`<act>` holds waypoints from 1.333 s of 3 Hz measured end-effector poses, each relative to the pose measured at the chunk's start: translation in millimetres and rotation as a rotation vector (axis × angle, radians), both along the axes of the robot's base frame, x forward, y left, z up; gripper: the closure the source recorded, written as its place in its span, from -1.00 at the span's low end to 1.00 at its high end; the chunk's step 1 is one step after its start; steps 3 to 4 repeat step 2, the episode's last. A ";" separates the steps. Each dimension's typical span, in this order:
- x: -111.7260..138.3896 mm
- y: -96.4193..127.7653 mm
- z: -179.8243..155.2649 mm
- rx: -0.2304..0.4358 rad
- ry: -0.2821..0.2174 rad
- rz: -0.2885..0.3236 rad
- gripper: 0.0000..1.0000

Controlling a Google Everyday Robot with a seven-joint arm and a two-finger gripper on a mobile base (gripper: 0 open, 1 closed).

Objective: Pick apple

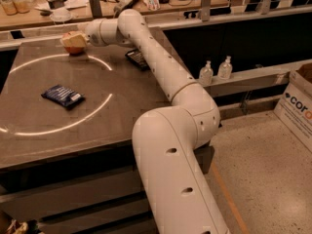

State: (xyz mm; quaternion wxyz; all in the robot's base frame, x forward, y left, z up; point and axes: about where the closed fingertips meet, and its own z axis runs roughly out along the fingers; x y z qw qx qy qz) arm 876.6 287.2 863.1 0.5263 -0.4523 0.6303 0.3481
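The apple [74, 51] sits at the far left of the dark table [107, 130], just beyond the top of a bright ring of light. Only a red-orange sliver of it shows below my gripper [72, 42]. The gripper is down over the apple and covers most of it. My white arm [161, 67] reaches from the front right across the table to it.
A blue snack packet [62, 96] lies left of centre inside the ring. A dark packet [136, 58] lies under my forearm. Two small bottles [215, 70] stand on a ledge to the right. A cardboard box [297, 101] is on the floor. A cluttered bench [97, 4] runs behind.
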 end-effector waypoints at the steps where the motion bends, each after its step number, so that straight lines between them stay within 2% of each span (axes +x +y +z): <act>1: -2.9 9.3 2.9 -0.010 -0.004 0.021 0.33; 2: -4.4 14.4 0.4 -0.010 -0.001 0.027 0.06; 4: -4.4 14.4 0.4 -0.010 -0.001 0.027 0.06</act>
